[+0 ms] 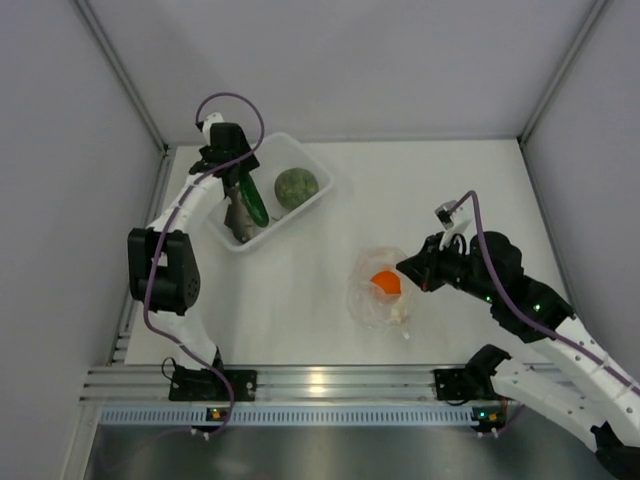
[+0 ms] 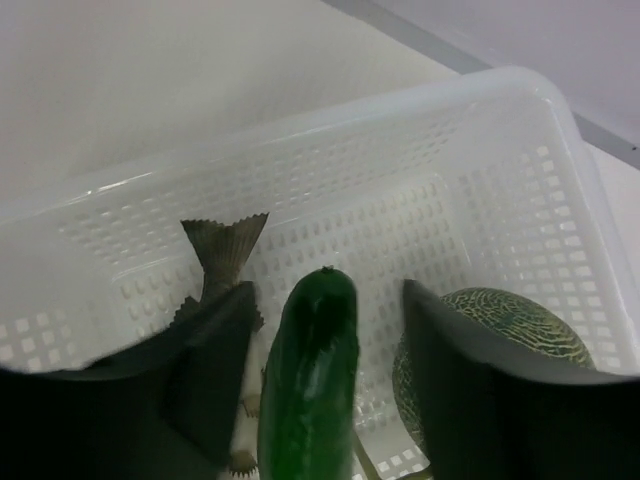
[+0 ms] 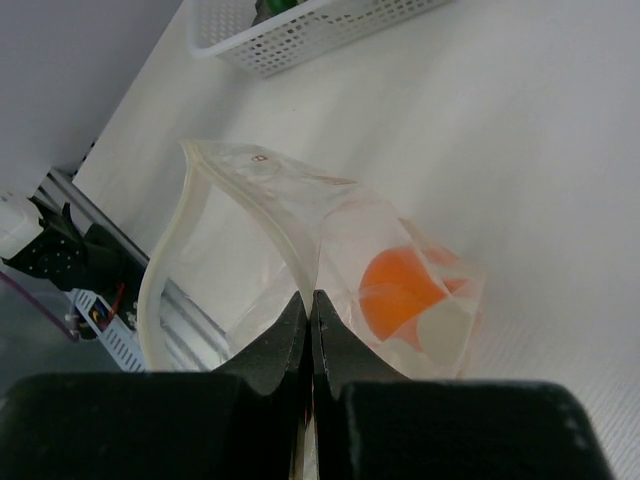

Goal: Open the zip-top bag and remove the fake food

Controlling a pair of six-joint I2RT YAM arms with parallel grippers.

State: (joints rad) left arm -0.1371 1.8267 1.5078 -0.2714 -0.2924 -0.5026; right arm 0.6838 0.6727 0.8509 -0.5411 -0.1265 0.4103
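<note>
The clear zip-top bag (image 1: 378,292) lies at mid-table with its mouth gaping, and the orange ball (image 1: 386,283) is inside it. My right gripper (image 1: 408,268) is shut on the bag's rim; the right wrist view shows the pinch (image 3: 311,300), the bag (image 3: 330,215) and the ball (image 3: 400,285). My left gripper (image 1: 239,167) is open over the white basket (image 1: 320,180). The dark green cucumber (image 2: 315,370) stands between its spread fingers, with a gap on the right side. The grey-brown fish (image 2: 222,250) and the pale-green cabbage-like ball (image 2: 510,320) lie in the basket (image 2: 300,120).
The basket stands at the back left, near the enclosure's left wall, and its corner shows in the right wrist view (image 3: 300,40). An aluminium rail (image 1: 320,385) runs along the near edge with both arm bases on it. Grey walls close the table's sides and back.
</note>
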